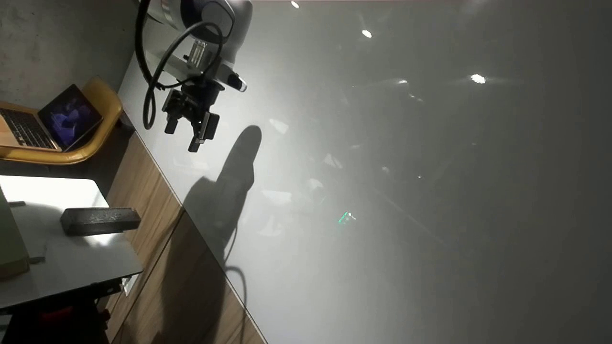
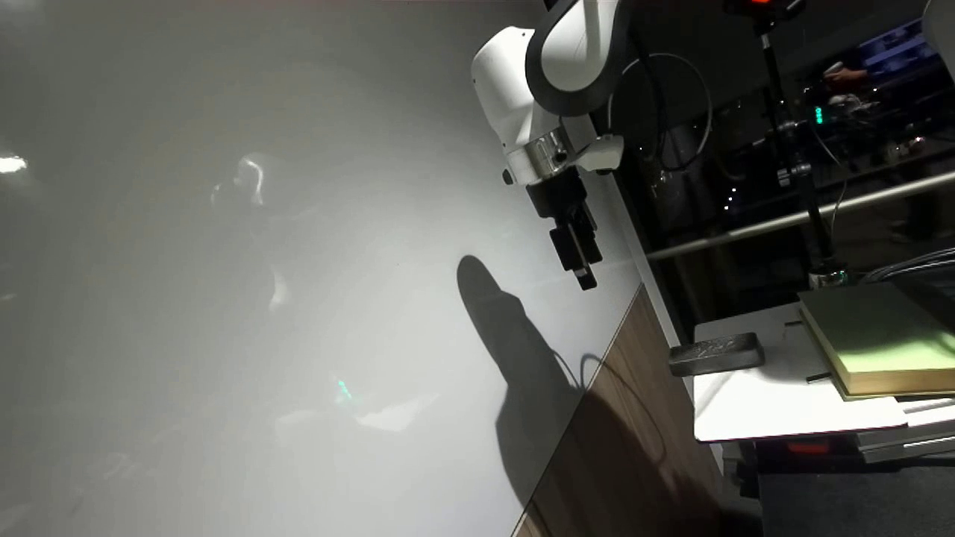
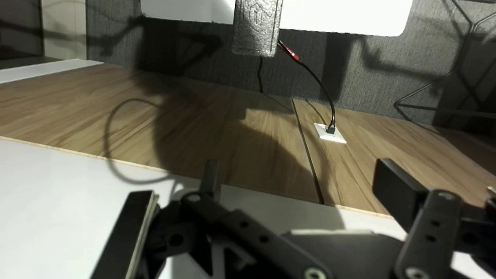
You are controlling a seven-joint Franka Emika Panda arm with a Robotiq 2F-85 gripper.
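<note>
Your end effector (image 1: 182, 136) hangs in the upper left of an exterior view, in front of the glossy white board (image 1: 382, 191); its jaws stand spread wide with a bare gap between them. Well apart from it, below and to the left in that frame, you have the dark block (image 1: 100, 221) on the white table (image 1: 86, 260), one end jutting past the edge. In an exterior view where you see the dark block (image 2: 716, 355) right of centre, it lies below and right of your end effector, near the green book (image 2: 880, 335). Your wrist view shows the dark block (image 3: 257, 29) at the top edge near centre, above the gap between your jaws, with wood panelling (image 3: 232, 139) across the middle.
</note>
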